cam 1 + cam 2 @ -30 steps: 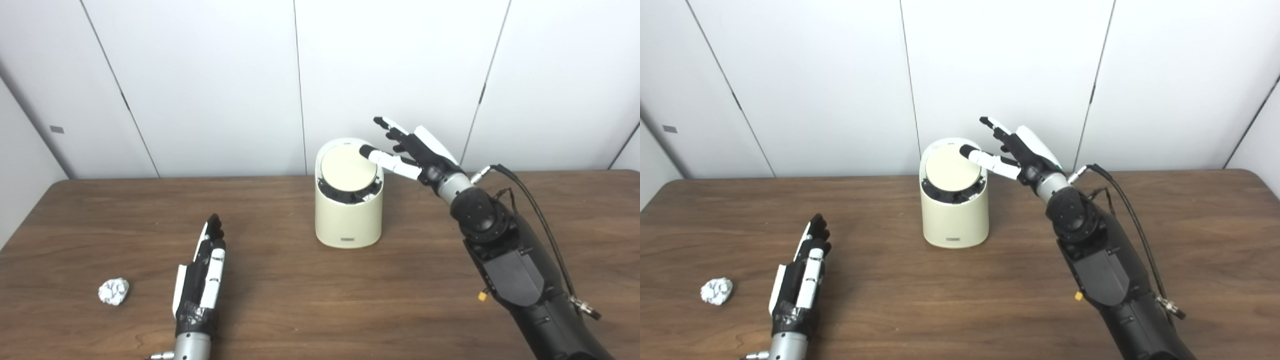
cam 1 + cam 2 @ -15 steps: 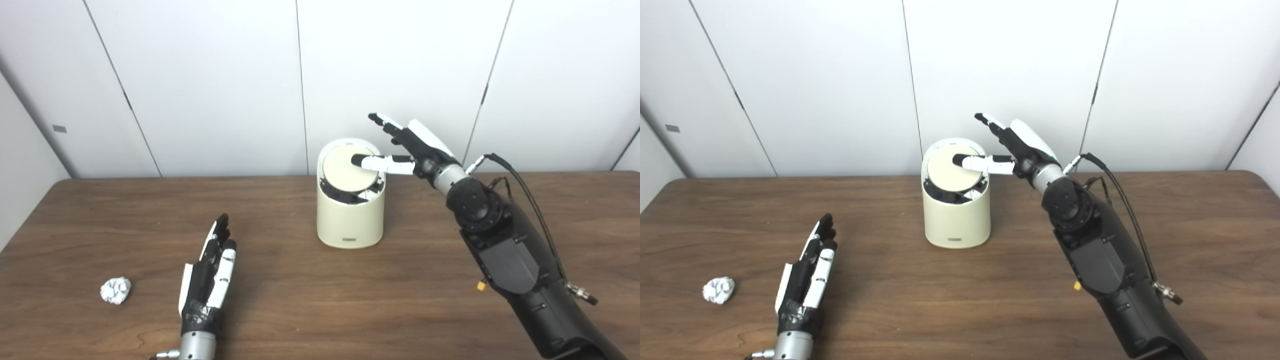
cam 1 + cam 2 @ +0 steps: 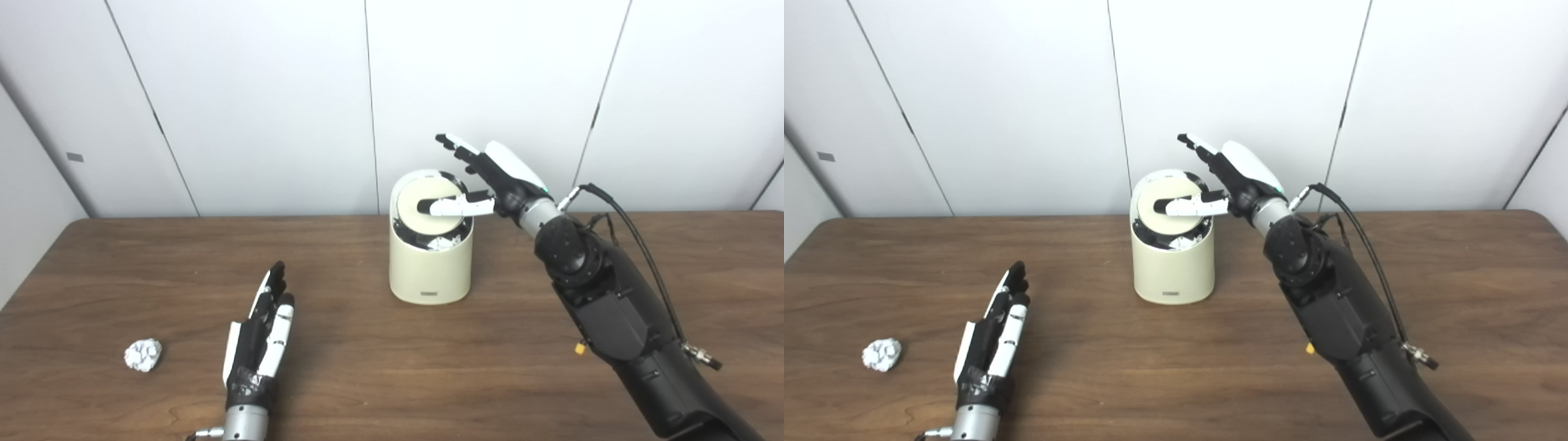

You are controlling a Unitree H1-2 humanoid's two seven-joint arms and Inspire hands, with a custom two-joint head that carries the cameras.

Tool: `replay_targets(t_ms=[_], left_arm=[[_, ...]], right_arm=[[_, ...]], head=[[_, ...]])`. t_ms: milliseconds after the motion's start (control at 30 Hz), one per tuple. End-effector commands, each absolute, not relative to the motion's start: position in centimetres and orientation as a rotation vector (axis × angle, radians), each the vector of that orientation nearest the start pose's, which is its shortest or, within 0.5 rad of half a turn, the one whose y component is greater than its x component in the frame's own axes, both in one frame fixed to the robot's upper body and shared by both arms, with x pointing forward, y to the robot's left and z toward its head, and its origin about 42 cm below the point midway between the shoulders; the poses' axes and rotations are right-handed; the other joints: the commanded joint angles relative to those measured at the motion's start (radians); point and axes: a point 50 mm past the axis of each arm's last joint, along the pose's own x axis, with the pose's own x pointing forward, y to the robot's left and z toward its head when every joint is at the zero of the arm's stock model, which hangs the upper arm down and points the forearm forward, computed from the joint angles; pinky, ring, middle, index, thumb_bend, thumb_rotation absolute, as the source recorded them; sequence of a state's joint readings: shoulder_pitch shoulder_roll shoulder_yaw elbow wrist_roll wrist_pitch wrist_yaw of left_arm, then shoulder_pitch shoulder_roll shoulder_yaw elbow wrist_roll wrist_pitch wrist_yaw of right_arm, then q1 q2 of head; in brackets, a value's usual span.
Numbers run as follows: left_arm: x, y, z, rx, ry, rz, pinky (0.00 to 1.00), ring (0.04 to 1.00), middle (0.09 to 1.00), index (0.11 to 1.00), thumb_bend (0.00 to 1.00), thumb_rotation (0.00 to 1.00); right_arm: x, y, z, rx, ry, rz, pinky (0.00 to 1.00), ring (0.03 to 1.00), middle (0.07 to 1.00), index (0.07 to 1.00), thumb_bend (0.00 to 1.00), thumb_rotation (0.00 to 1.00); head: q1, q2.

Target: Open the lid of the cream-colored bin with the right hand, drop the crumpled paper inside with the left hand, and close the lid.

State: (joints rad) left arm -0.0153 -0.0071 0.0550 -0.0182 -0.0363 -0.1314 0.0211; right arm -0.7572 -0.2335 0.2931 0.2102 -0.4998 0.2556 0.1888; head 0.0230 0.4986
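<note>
A cream-colored bin (image 3: 430, 263) stands at the middle of the brown table. Its round lid (image 3: 416, 217) is shut, with a glossy dark rim along its near edge where white is reflected. My right hand (image 3: 484, 177) is open above the bin's right side, thumb lying across the lid and the other fingers raised behind. A crumpled white paper ball (image 3: 143, 354) lies on the table at the near left. My left hand (image 3: 260, 334) is held open and edge-on, to the right of the ball and apart from it.
The table (image 3: 367, 380) runs wide with its back edge against white wall panels. A black cable (image 3: 637, 245) loops off my right forearm.
My right hand has moved left over the bin, and its thumb has slid from the lid's right rim to its middle. The lid has not moved. The left hand has edged slightly to the right.
</note>
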Motion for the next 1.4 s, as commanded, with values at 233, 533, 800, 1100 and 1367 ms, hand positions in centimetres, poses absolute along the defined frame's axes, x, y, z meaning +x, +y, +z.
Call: replay_targets(t_ms=[233, 533, 800, 1100, 1367], left_arm=[[27.8, 21.0, 9.8, -0.065, -0.121, 0.073, 1.0, 1.0, 0.983, 0.893, 0.25, 0.67], [27.8, 20.9, 10.0, -0.06, -0.129, 0.076, 1.0, 1.0, 0.974, 0.867, 0.22, 0.67], [27.7, 21.0, 9.9, -0.061, -0.12, 0.073, 1.0, 1.0, 0.982, 0.897, 0.23, 0.68], [27.7, 21.1, 10.0, -0.061, -0.123, 0.068, 1.0, 1.0, 0.98, 0.912, 0.25, 0.68], [27.6, 21.0, 10.3, -0.055, -0.118, 0.067, 1.0, 1.0, 0.985, 0.924, 0.24, 0.67]], right_arm=[[48.1, -15.0, 31.9, -0.924, -0.417, 0.238, 0.85, 0.932, 0.936, 0.929, 0.68, 0.51], [48.8, -15.9, 31.1, -0.922, -0.388, 0.216, 0.85, 0.932, 0.937, 0.927, 0.64, 0.45], [49.0, -16.3, 30.7, -0.925, -0.389, 0.212, 0.86, 0.934, 0.936, 0.924, 0.63, 0.41], [48.7, -15.9, 30.2, -0.957, -0.395, 0.226, 0.86, 0.923, 0.923, 0.916, 0.66, 0.44], [48.5, -15.7, 29.9, -0.995, -0.414, 0.239, 0.91, 0.92, 0.916, 0.908, 0.7, 0.28]], head=[[-0.002, 0.002], [0.001, 0.007], [-0.01, 0.01], [-0.01, 0.011], [-0.01, 0.023]])
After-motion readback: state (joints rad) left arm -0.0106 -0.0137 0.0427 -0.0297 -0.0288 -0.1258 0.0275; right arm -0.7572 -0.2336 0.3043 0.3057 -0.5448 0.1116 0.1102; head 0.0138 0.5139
